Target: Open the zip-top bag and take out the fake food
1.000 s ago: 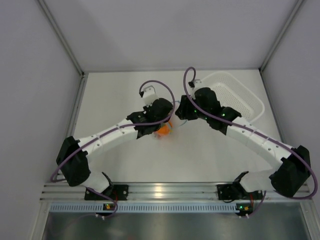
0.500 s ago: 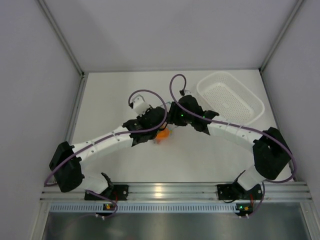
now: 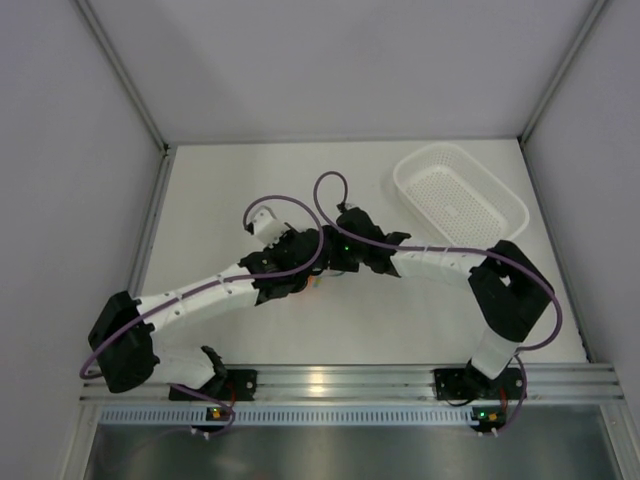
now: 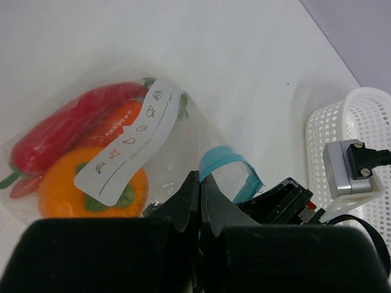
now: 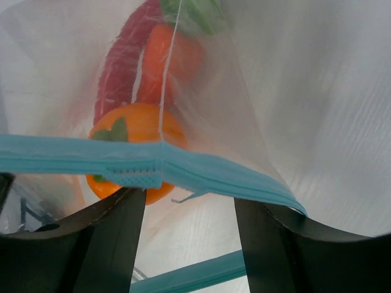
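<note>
Pinching the zip-top bag point(image 4: 195, 137), apparently at its mouth, in my clamped left claw point(image 4: 200, 192); right claw point(image 5: 189, 201) gapes astride the zip strip point(image 5: 214, 174): closing askew risks slipping.

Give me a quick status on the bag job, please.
Left hand shut on the zip-top bag near its zip. Right hand open at the bag's mouth. Zip parted, fake food inside. Nothing in the way.
</note>
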### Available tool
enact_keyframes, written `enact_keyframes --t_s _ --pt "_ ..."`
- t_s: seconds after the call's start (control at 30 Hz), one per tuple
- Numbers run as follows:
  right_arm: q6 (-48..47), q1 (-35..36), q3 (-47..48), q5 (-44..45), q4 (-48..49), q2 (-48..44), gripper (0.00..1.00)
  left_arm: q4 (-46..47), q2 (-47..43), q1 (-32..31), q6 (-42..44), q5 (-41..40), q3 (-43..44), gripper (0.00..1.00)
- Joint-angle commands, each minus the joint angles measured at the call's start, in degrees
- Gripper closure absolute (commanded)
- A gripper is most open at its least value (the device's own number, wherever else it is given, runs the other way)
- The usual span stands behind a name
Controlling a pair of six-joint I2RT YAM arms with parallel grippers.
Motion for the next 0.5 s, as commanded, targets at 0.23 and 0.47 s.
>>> enact_keyframes --t_s 0.23,0.47 --pt "-8.43 -2.79 8.71 19.86 -9.67 3.2 0.46 1.01 -5.45 -0.45 3.66 1.81 3.02 1.0" --pt "-27.83 -6.22 24.24 33.33 -21.37 4.7 0.47 1.09 -10.81 -0.36 6.93 2.88 1.88 1.0"
